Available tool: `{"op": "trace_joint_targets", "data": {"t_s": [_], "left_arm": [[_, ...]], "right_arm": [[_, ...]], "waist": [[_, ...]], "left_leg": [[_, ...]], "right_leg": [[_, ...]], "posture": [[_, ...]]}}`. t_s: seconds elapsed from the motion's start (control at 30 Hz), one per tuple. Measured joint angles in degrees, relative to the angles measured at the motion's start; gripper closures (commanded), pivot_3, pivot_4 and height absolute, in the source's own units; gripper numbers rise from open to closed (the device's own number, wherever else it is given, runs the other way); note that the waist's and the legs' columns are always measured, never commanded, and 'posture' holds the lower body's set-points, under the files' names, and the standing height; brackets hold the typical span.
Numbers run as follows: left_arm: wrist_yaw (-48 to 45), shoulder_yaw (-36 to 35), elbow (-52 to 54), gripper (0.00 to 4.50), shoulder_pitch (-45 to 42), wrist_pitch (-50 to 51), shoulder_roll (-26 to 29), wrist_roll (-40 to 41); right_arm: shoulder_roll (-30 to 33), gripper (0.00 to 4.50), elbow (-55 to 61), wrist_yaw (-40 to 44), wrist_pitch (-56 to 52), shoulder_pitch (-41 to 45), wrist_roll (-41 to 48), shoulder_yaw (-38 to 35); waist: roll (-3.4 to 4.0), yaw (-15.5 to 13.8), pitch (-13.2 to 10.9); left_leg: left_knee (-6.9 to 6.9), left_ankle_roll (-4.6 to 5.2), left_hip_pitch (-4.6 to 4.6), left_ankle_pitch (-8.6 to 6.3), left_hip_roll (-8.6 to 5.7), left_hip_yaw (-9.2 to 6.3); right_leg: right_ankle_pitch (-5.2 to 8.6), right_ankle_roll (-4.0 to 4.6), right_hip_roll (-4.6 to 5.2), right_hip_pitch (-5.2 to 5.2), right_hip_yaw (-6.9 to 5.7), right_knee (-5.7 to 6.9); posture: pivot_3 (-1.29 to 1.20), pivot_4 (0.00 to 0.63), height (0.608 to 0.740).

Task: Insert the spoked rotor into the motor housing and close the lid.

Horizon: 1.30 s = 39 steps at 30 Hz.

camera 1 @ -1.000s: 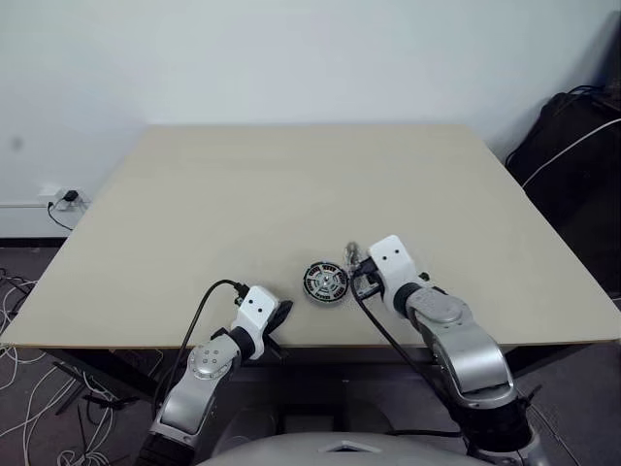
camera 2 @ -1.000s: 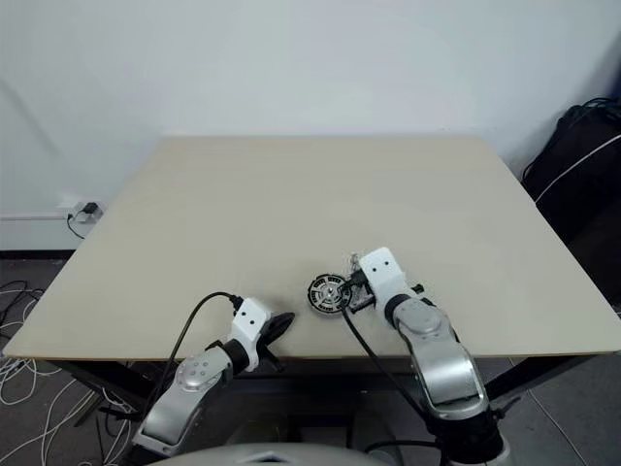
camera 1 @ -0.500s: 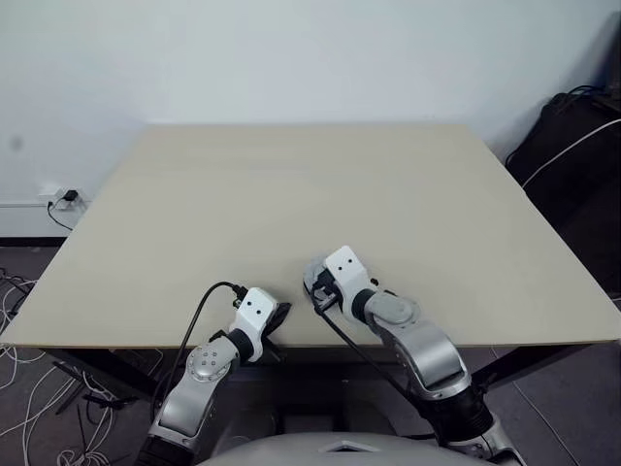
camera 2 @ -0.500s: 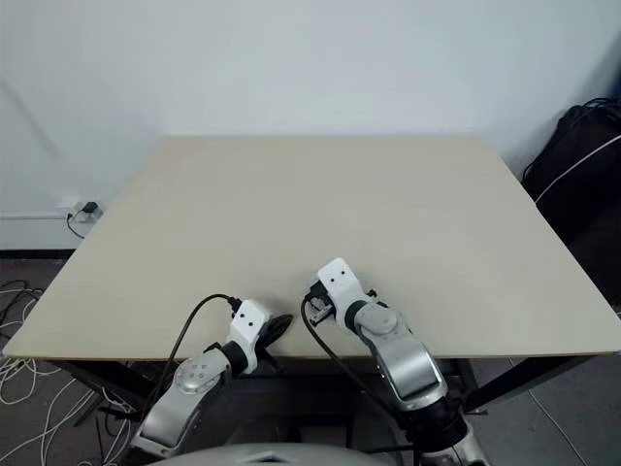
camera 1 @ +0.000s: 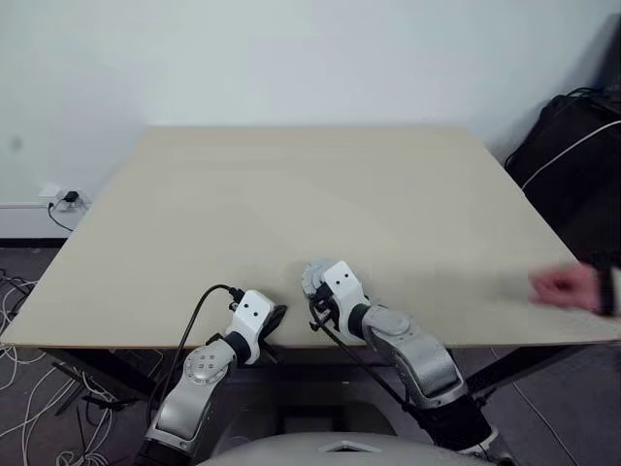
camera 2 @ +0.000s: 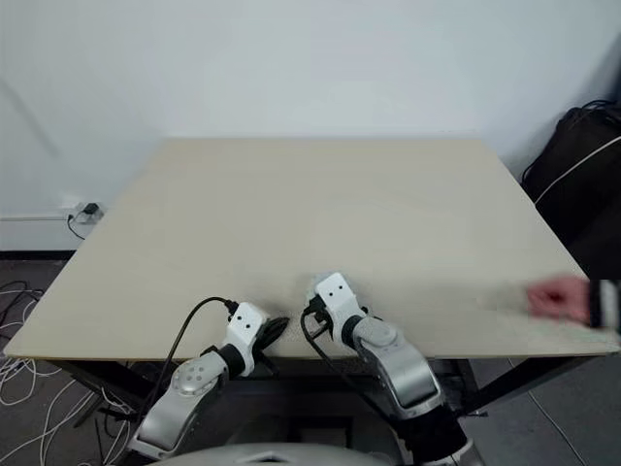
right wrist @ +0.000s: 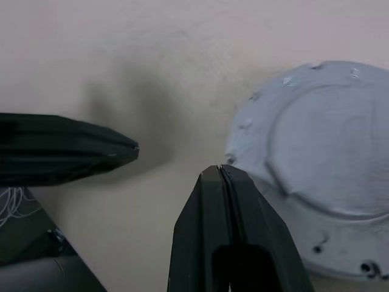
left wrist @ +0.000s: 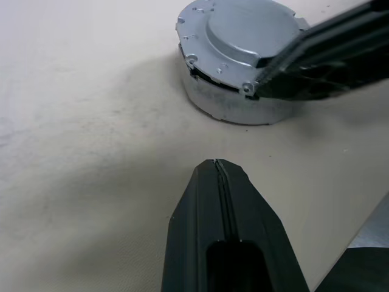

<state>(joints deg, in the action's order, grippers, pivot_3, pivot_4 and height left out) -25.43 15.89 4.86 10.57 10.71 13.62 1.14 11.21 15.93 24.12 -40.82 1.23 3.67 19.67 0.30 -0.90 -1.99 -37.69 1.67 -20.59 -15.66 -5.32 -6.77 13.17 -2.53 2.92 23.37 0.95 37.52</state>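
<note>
The motor housing (left wrist: 234,108) stands on the table near its front edge, a short round silver body. The lid (left wrist: 249,30) sits on top of it, smooth domed face up. The spoked rotor is hidden. My right gripper (right wrist: 220,169) is shut, its fingers (left wrist: 328,58) lying against the lid's (right wrist: 322,164) rim. My left gripper (left wrist: 217,165) is also shut and empty, pointing at the housing from a short way off. In the left eye view the housing (camera 1: 311,276) peeks out just beyond my right wrist, with the left gripper (camera 1: 276,314) beside it.
A person's hand (camera 1: 565,287) reaches over the table's right edge. The tan table (camera 1: 310,194) stretches wide beyond the housing. A black bag (camera 1: 572,146) stands off the table at the right. Cables (camera 1: 29,388) lie on the floor at the left.
My right arm swung left and down over the housing, whose spoked top showed before and is now covered. A person's hand has come in at the right. The left arm stayed put.
</note>
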Motion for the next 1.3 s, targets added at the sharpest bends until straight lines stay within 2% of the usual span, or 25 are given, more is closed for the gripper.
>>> {"op": "trace_joint_targets", "data": {"t_s": [0.13,0.27,0.5,1.3], "left_arm": [[-0.1,0.1,0.1,4.50,-0.1,0.1,0.0,0.0],[-0.2,0.2,0.1,4.50,-0.3,0.1,0.0,0.0],[-0.6,0.2,0.1,4.50,-0.5,0.1,0.0,0.0],[-0.6,0.2,0.1,4.50,-0.5,0.1,0.0,0.0]], "right_arm": [[0.8,4.47,5.4,0.6,16.2,-3.6,-0.3,-0.3],[1.3,4.47,6.9,0.7,24.5,-5.3,-0.6,-0.2],[1.4,4.47,6.9,1.4,27.9,-6.2,0.0,0.1],[1.4,4.47,6.6,2.6,27.6,-6.2,2.3,0.2]], "waist": [[0.11,0.1,-0.1],[0.10,0.0,-0.1],[0.10,-0.2,-0.1],[0.10,-0.7,-0.1]], "left_leg": [[0.10,-0.01,-0.03,-0.01,0.03,-0.01],[0.12,0.04,-0.03,-0.01,0.05,-0.03],[0.14,0.11,-0.04,-0.05,0.05,-0.03],[0.14,0.23,-0.06,-0.02,0.05,0.00]], "right_leg": [[0.00,-0.02,-0.03,0.03,0.00,-0.10],[-0.07,-0.13,-0.10,-0.06,-0.02,-0.35],[-0.10,-0.14,-0.11,-0.10,0.00,-0.49],[-0.12,-0.16,-0.12,-0.11,0.02,-0.55]], "posture": [[0.00,0.000,0.740],[0.00,0.000,0.740],[0.00,0.000,0.740],[0.00,0.000,0.740]]}}
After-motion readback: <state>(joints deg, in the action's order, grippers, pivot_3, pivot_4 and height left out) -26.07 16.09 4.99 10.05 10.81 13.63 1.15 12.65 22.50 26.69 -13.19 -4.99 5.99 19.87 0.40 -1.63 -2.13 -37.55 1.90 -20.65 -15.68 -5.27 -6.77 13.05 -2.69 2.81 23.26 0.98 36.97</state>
